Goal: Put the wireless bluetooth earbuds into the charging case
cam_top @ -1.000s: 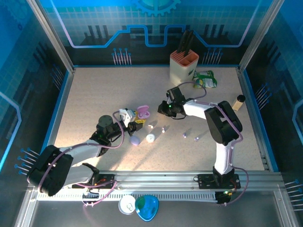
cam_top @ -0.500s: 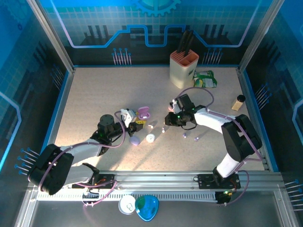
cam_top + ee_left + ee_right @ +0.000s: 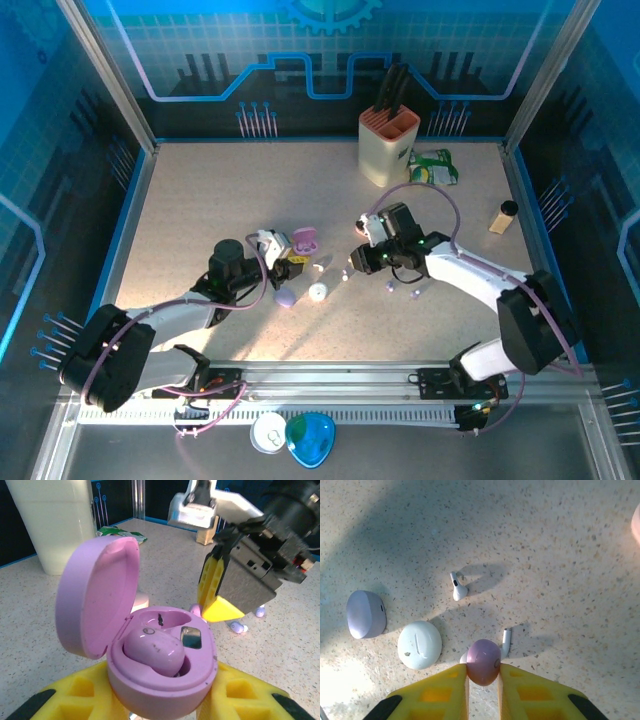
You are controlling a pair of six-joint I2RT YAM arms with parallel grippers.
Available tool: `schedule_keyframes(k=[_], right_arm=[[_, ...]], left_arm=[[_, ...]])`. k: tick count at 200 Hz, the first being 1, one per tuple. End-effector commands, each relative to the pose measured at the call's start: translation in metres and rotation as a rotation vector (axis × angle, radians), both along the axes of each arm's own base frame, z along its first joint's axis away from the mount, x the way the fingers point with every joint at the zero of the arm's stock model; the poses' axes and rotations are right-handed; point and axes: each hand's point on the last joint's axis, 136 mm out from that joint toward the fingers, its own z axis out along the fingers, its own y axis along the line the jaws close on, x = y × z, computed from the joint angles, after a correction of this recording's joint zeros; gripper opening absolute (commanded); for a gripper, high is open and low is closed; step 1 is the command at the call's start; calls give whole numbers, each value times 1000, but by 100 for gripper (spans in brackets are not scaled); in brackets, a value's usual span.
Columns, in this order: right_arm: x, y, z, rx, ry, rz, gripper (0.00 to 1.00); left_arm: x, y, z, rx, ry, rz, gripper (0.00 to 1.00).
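One mauve earbud [image 3: 483,668] in right jaws, glossy pink earbud [image 3: 152,652] in case [image 3: 95,600]

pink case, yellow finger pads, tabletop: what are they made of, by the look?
Pink case: moulded plastic, likely; smooth satin shell with soft highlights, faint marks on the lid.
Yellow finger pads: looks like printed or moulded plastic, matte, with recessed pockets; could be rubbery.
Tabletop: speckled beige, stone-like or laminate; cannot tell which.
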Motion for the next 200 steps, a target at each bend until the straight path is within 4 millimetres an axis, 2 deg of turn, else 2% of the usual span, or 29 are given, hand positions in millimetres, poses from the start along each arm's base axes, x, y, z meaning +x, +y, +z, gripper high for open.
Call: schedule_keyframes(k=[1, 21, 23, 29, 51, 100, 149, 200], right_arm=[[-7, 1, 16, -66, -121, 88, 21], [-12, 3, 26, -119, -185, 131, 21], [-9, 6, 35, -115, -207, 133, 21], [-9, 9, 42, -129, -231, 148, 21], [-11, 15, 54, -174, -282, 189, 21], [-16, 41, 80, -154, -335, 267, 21], [-16, 64, 92, -153, -359, 336, 21], [-13, 78, 87, -177, -353, 387, 21]], left_arm=[[1, -4, 11, -1, -32, -36, 26], [0, -6, 8, 3, -17, -45, 26], [0, -6, 8, 4, -18, -47, 26], [1, -6, 7, 6, -14, -49, 27], [2, -9, 4, 9, -4, -60, 27], [3, -13, 0, 6, 8, -81, 27], [2, -15, 0, -1, 3, -102, 26], [1, -15, 4, -6, -7, -99, 26]])
